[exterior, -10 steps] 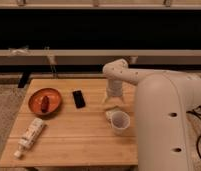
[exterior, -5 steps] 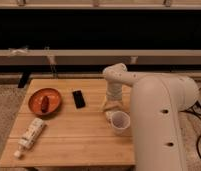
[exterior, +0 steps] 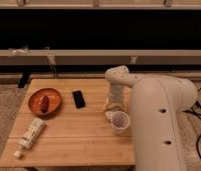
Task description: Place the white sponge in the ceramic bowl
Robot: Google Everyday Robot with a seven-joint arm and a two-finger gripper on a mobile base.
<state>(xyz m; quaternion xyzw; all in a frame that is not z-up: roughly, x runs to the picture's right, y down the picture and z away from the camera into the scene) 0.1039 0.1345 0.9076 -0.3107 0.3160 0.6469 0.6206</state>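
White sponge (exterior: 108,116) is showing only as a small pale patch on the right part of the wooden table (exterior: 79,146), lying directly under the gripper (exterior: 114,106) and just beside the left edge of the white cup (exterior: 120,122); most of it is being hidden by the gripper, so whether the two are touching cannot be told. The gripper is pointing straight down over that spot at the end of the bulky cream arm (exterior: 155,115), which is reaching in from the right and covering the table's right edge. The gripper is still mostly open, but whether it is gripping anything cannot be told. The ceramic bowl (exterior: 32,100) is sitting well apart from the sponge, near the table's far left corner, and a small dark reddish item (exterior: 45,103) is lying inside it. A black phone (exterior: 78,99) is lying flat between the bowl and the gripper, nearer the bowl. A long white labelled tube (exterior: 30,135) is lying at a slant near the front left corner, its cap end toward the front edge
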